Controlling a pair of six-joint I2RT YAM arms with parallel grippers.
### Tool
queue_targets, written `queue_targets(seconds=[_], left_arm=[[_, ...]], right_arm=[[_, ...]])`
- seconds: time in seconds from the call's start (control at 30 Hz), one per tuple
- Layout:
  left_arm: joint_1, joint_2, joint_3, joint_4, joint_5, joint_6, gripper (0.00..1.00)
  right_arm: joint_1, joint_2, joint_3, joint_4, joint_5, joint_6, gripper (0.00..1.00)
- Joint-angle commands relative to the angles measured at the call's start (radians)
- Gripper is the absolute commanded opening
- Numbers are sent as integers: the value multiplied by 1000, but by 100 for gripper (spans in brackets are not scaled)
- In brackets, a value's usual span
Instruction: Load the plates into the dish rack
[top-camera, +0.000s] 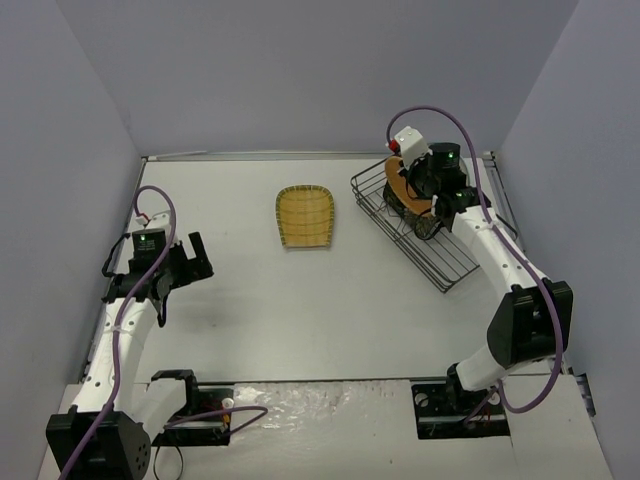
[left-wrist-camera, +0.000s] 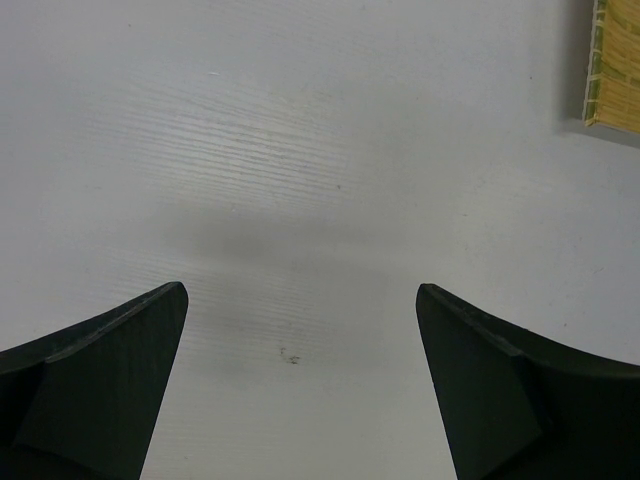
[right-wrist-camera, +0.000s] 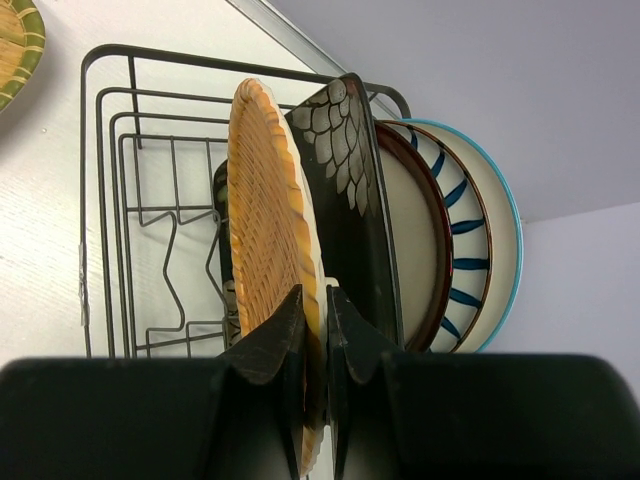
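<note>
Seemingly racked, orange plate (right-wrist-camera: 262, 210), right hand (right-wrist-camera: 315, 305) clamped

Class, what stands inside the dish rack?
Upright: orange plate in the right claw, black square plate, red-rimmed plate, striped plate, teal-rimmed plate. The last one's face is covered.

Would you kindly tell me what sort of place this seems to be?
Probably a robot-testing booth rather than a kitchen: plain grey walls enclose a white table, two arms are bolted at its near edge, and a dish rack with plates sits on it.
</note>
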Motion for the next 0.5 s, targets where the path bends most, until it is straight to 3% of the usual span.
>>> queue_targets(seconds=[0.0,0.37,0.47], left_arm=[[-1,4,29,41,-13,22,97],[-1,4,29,41,-19,25,97],[-1,2,30,40,-9,27,97]], right_arm=[[-13,10,21,115,-34,5,0],[-30,93,2,121,-74,52,1],[-35,101,-6,123,-82,87,21]])
